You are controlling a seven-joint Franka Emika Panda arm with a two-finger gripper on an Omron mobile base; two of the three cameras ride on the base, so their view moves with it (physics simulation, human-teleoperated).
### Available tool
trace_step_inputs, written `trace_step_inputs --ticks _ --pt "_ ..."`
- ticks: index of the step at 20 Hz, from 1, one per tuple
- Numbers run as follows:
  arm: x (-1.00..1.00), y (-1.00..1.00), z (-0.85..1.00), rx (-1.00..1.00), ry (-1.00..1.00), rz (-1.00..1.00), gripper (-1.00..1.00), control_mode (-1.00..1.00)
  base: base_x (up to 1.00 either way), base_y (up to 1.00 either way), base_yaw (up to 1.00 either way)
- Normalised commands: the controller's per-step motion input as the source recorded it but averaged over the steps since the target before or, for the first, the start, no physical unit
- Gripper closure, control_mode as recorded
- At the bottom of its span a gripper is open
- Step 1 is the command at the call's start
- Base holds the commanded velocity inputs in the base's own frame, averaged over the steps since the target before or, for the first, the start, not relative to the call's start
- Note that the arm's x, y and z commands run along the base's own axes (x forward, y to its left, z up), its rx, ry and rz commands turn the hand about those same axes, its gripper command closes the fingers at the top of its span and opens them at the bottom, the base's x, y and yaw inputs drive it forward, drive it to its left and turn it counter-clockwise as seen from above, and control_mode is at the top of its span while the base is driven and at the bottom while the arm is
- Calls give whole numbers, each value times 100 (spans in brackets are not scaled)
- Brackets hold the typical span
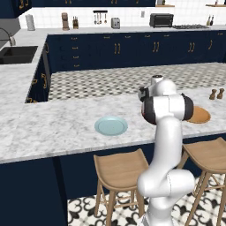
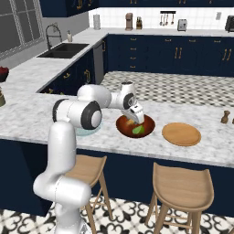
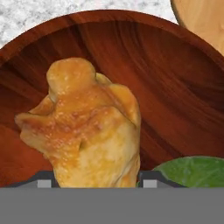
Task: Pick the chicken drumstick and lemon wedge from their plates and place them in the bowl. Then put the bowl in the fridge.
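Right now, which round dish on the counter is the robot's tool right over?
The dark reddish-brown bowl. The tool hangs over it with the chicken drumstick between its fingers. The tan plate and pale blue plate sit off to either side.

No text, label or number is legible anywhere (appliances included).

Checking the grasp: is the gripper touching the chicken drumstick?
Touching: in the hand view the chicken drumstick sits wedged between both fingertips of the gripper.
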Motion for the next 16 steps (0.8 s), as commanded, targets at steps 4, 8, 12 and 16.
trace_step_inputs --ticks 4,8,12,16 --pt "28 0 -19 0 0 0 -100 -100 0 0 0" --pt "6 0 0 0 0 0 -100 -100 0 0 0" --pt "3 0 0 0 0 0 -100 -100 0 0 0" --pt "0 0 4 0 0 0 -100 -100 0 0 0"
